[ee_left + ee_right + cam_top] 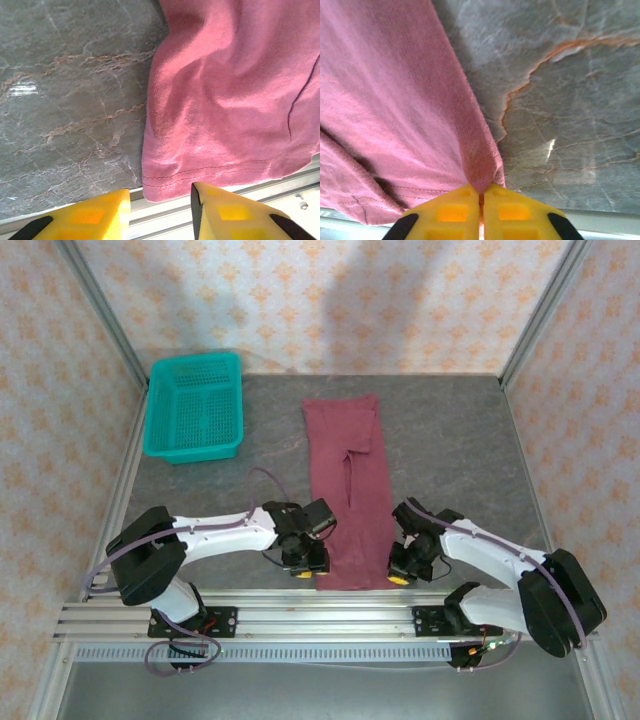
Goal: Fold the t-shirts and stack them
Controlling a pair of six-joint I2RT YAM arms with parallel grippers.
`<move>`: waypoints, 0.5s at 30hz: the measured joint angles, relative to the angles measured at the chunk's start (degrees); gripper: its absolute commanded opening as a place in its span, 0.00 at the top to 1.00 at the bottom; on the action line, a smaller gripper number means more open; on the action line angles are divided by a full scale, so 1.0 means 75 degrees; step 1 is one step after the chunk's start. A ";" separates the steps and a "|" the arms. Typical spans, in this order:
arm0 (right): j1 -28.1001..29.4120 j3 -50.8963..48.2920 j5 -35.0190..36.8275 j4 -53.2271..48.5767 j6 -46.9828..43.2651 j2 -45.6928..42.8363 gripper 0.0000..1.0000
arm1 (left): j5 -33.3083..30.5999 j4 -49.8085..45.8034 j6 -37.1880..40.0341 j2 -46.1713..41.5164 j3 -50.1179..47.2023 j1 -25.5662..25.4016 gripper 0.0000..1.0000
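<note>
Maroon t-shirt point(345, 490) in right end effector point(481, 189)

Top view: soft, even light, with faint grey shadows on the back wall point(330, 300) at upper centre. Wrist views are brighter: white glare patches on the worktop point(20, 89), the t-shirt point(230, 100) washed out to pink.

grey marbled table point(450, 440) bearing a maroon t-shirt point(365, 510), folded into a long strip at centre, and a teal mesh basket point(195, 405) at the far left corner.
</note>
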 measured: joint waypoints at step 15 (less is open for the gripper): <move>0.0000 -0.0003 0.0017 0.0000 0.0000 0.0000 0.97 | -0.0015 0.0163 0.0029 0.0842 0.0093 -0.0085 0.70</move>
